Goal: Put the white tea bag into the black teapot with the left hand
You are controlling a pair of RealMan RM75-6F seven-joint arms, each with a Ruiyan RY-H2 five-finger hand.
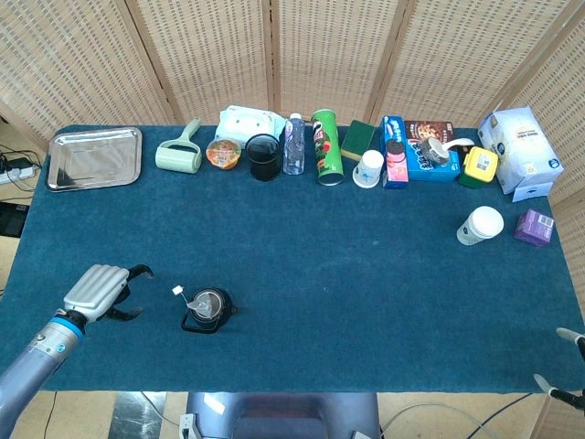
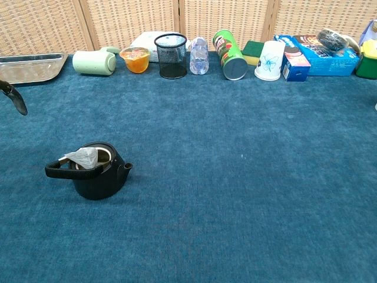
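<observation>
- We see our left hand (image 1: 102, 292) near the tabletop's front-left corner, fingers spread and holding nothing.
- Just right of it stands the black teapot (image 1: 208, 310), near the front edge.
- The white tea bag (image 2: 83, 157) rests in the teapot's mouth, partly over the rim; its tag (image 1: 178, 291) lies on the cloth between hand and teapot.
- At the front-right corner, only tips of our right hand (image 1: 569, 366) show; we cannot tell its fingers' state.
</observation>
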